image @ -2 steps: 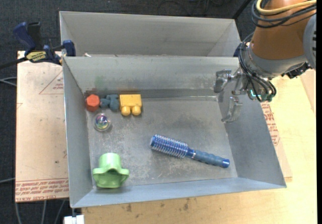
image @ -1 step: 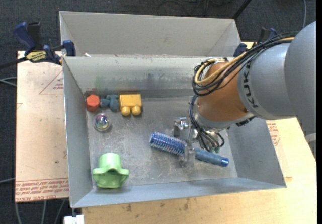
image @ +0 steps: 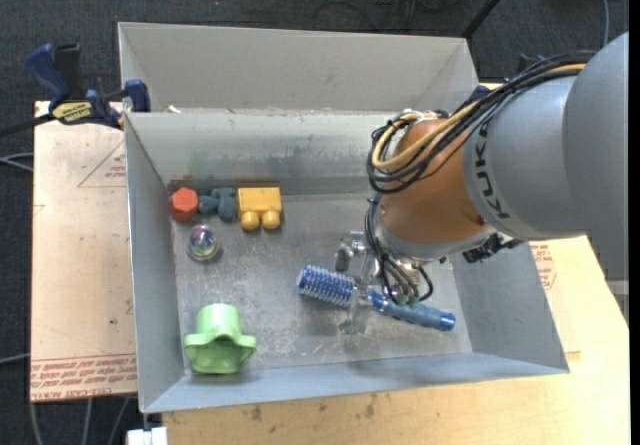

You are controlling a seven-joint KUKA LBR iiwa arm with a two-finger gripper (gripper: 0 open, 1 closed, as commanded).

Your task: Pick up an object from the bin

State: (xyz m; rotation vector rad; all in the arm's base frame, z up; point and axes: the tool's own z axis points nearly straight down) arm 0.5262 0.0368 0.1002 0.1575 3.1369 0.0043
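My gripper (image: 358, 278) reaches down into the right half of the bin, under the orange wrist cover. Its metal fingers stand right over the middle of a blue hairbrush (image: 325, 285) that lies across the floor. The brush's bristled head points left and its blue handle (image: 425, 316) sticks out to the right below the wrist. Whether the fingers clasp the brush is hidden by the wrist.
Along the back left of the bin sit a red knob (image: 184, 203), a dark blue-grey piece (image: 221, 203) and a yellow block (image: 260, 207). A small clear marble-like ball (image: 203, 244) lies below them. A green lobed cup (image: 218, 339) stands at the front left.
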